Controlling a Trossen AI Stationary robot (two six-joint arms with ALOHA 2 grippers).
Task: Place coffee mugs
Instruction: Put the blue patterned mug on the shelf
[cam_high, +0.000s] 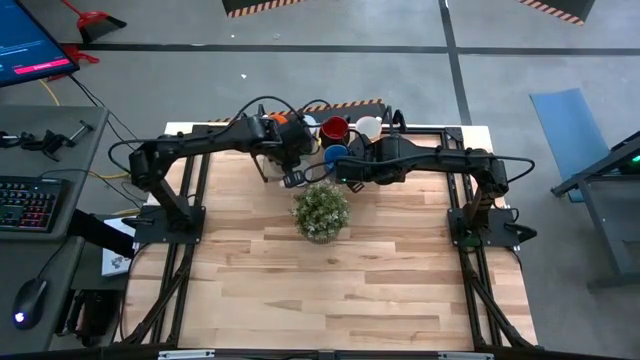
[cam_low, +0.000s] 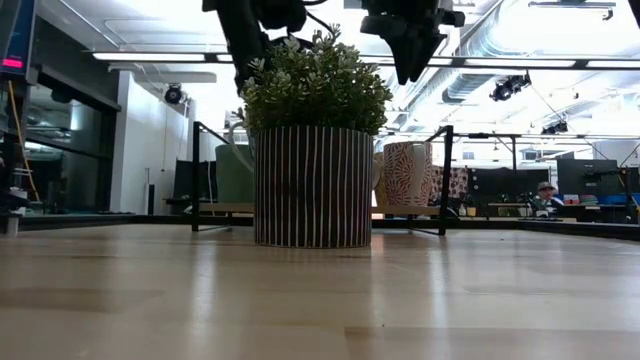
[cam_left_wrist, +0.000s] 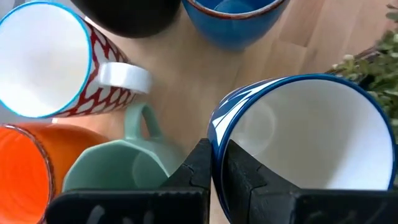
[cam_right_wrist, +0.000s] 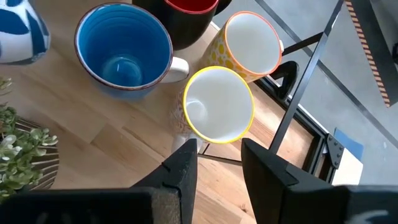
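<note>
A: Right, left gripper (cam_left_wrist: 214, 163) first. Where is it?

B: At the far middle of the wooden table (cam_high: 350, 290), just behind the potted plant (cam_high: 321, 210). Its fingers are pinched tight on the rim of a white mug with blue markings (cam_left_wrist: 305, 143), one finger inside the wall, one outside.

A: Mug upright?

B: Tilted; its mouth faces the left wrist camera. Whether it touches the table I cannot tell.

A: What sits around it?

B: Close by in that wrist view: a teal-green mug (cam_left_wrist: 121, 165) beside the fingers, an orange mug (cam_left_wrist: 22, 168) next to that, a white mug with a red lattice pattern (cam_left_wrist: 56, 59) beyond, and a blue mug (cam_left_wrist: 233, 18) further on.

A: Right gripper (cam_right_wrist: 217, 155)?

B: Over the same far-edge cluster, to the right of the left one. Jaws spread, nothing between them. A yellow-rimmed white mug (cam_right_wrist: 217, 104) stands directly ahead of the fingertips, clear of them.

A: And near that one?

B: An orange-rimmed cream mug (cam_right_wrist: 252, 43) touching or nearly touching it toward the table's far edge, the blue mug to its other side, a dark mug with a red interior (cam_right_wrist: 186, 15) behind.

A: Low view?

B: Plant pot blocks most; a patterned mug shows behind its right side.
</note>
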